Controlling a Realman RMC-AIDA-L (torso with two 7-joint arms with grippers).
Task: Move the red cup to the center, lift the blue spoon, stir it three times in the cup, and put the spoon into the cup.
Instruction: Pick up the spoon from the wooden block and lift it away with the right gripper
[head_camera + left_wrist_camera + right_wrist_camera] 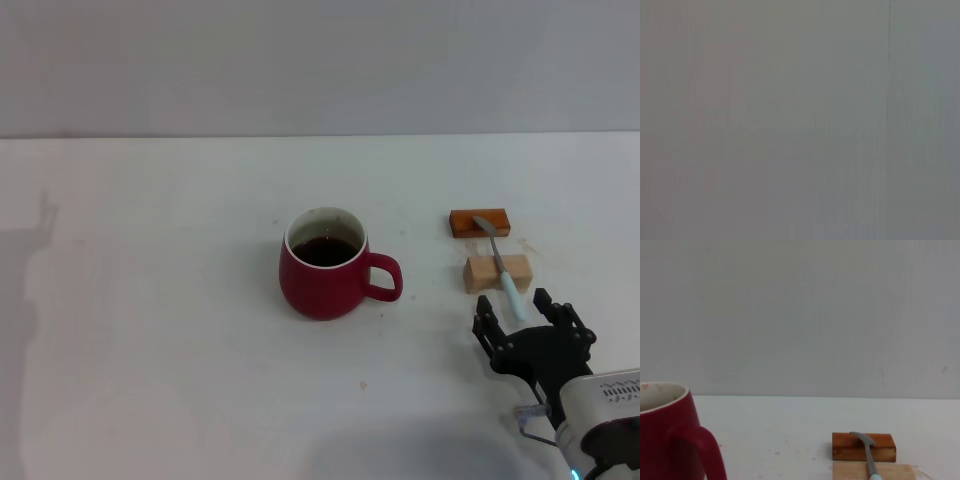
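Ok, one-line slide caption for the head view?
Right gripper open near blue spoon bridging two wooden blocks; red cup mid-table.

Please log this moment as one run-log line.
red cup: mid-table | blue spoon: across two blocks | right hand: open, near spoon handle | left arm: unseen
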